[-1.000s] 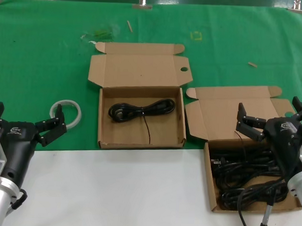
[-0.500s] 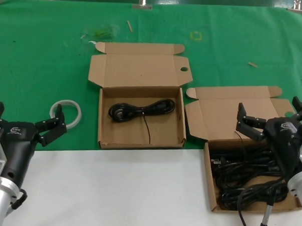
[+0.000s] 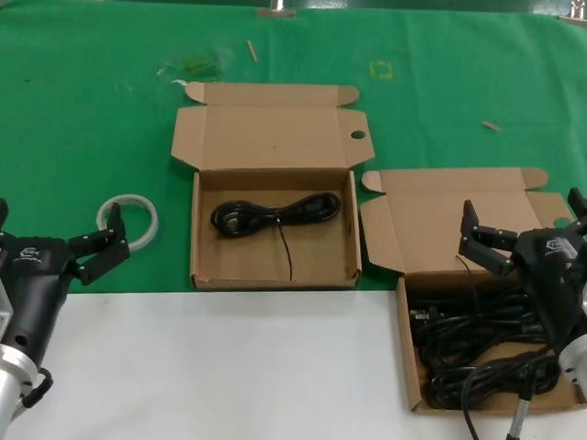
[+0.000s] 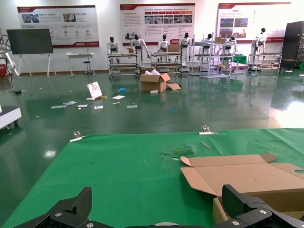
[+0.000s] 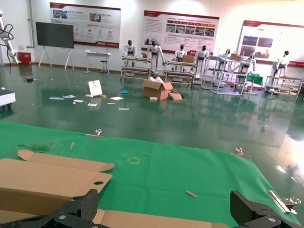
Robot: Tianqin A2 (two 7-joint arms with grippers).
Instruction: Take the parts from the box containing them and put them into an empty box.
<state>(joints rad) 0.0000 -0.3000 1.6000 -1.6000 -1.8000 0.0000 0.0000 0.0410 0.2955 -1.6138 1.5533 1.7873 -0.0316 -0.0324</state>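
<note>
- Your right gripper (image 3: pixel 525 230) hovers above the far edge of the box containing them (image 3: pixel 410 337), the cardboard mailer at the right side of the head view, with its fingers (image 3: pixel 475 236) spread wide and nothing between them.
- Below that gripper, the parts (image 3: pixel 474 335) lie as a tangled heap of black cords that fills this box; one cord trails out over the near wall onto the white surface (image 3: pixel 219 373).
- That box's flap lid (image 3: pixel 440 217) lies folded back on the green cloth (image 3: pixel 85 94), behind the right gripper.
- Your left gripper (image 3: pixel 49 239) sits low at the left edge of the head view, parked over the line where green cloth meets white surface (its fingers are also spread, and it holds nothing).
- Just beyond the left gripper's fingertips, a whitish tape ring (image 3: pixel 128 219) lies flat on the cloth, near them but apart.
- You will find the empty box (image 3: pixel 204 265) in the middle, between the two grippers; it is not actually bare, since one looped black cord (image 3: pixel 274 214) already lies across its far half.
- Its lid (image 3: pixel 268 131), with a round hole near the right edge, is folded back flat onto the cloth.
- From the left wrist view you see both spread fingers (image 4: pixel 66 211) at the near edge, with that middle lid (image 4: pixel 237 175) ahead of them.
- From the right wrist view the same holds: finger (image 5: pixel 78 206) and its partner stand well apart over cardboard flaps (image 5: pixel 47 178).
</note>
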